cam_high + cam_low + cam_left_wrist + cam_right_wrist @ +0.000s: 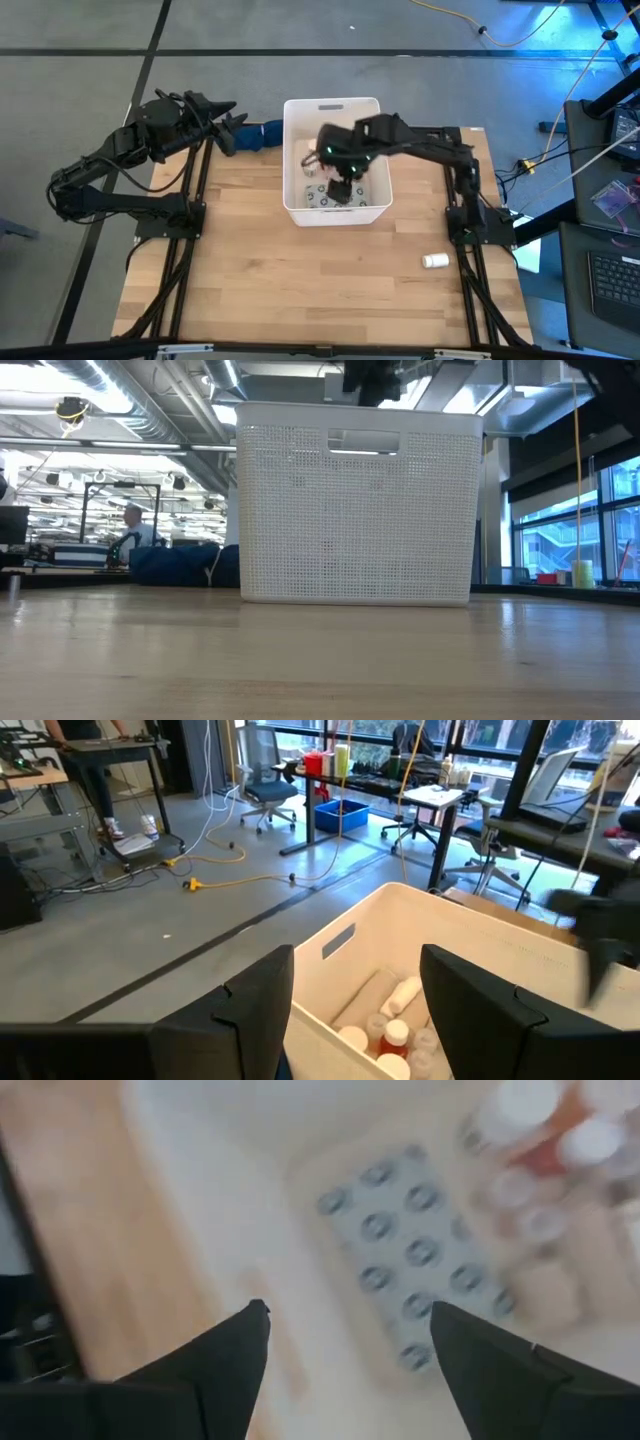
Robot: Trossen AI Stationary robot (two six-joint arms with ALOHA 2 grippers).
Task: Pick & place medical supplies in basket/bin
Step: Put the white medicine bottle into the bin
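A white basket (333,108) stands on the wooden worktop (300,270) at the middle of its far edge. The right arm reaches in from the right edge, its pincer (341,188) over the basket above small supplies (320,198) on the bottom. The left pincer (228,128) hangs over the far left corner, beside a dark blue cloth (262,134). One white bottle (435,261) lies alone near the right edge.
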